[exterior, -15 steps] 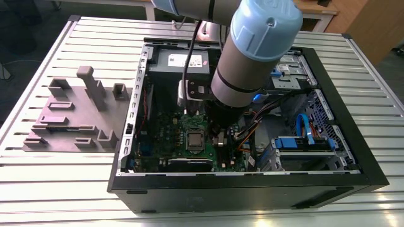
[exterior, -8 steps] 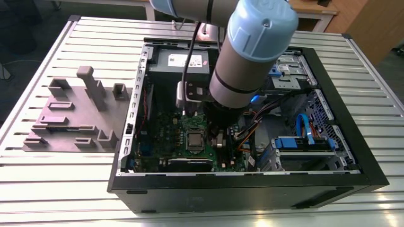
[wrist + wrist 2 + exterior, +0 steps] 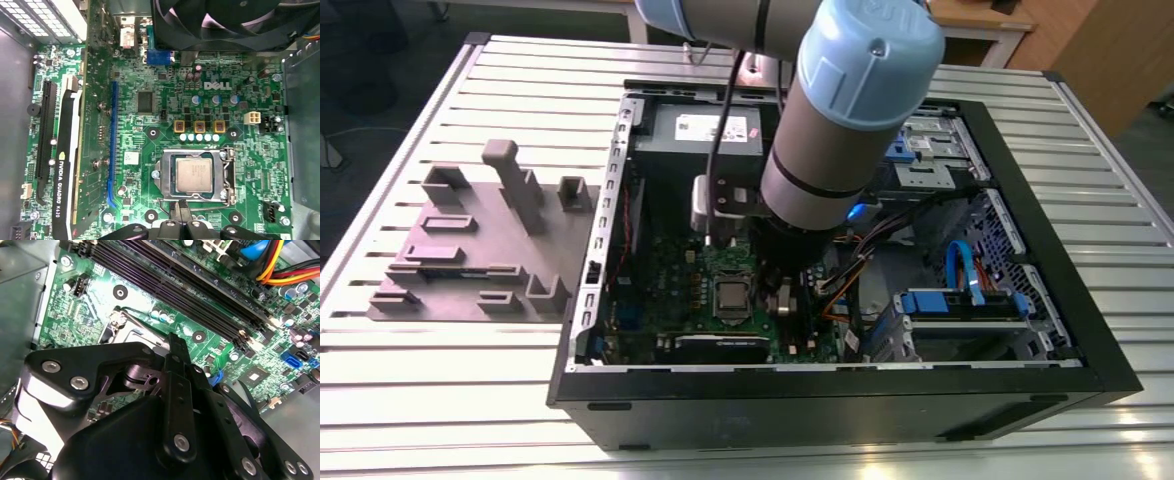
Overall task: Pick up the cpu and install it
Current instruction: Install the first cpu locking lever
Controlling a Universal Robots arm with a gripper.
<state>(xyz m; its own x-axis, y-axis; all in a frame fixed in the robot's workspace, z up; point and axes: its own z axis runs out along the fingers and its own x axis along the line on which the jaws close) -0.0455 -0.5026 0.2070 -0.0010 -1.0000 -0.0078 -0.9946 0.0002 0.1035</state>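
The cpu [image 3: 196, 176], a small silvery-grey square chip, lies flat in its socket on the green motherboard [image 3: 140, 130], with a metal frame around it. In the exterior view the cpu [image 3: 730, 295] sits low in the open computer case [image 3: 854, 400], just in front of the arm [image 3: 834, 130]. My gripper [image 3: 181, 207] hovers above the board beside the socket's edge. Its dark fingers are shut together to a narrow tip with nothing between them. The second wrist view looks past the gripper [image 3: 175, 342] from behind, down onto the socket's corner and lever [image 3: 132, 317].
A purple-grey tray [image 3: 480, 240] with raised blocks lies on the slatted table at the exterior view's left. Inside the case are a power supply box [image 3: 707, 128], a graphics card [image 3: 67, 165], a black fan [image 3: 225, 20], memory slots [image 3: 175, 280] and loose cables [image 3: 961, 270].
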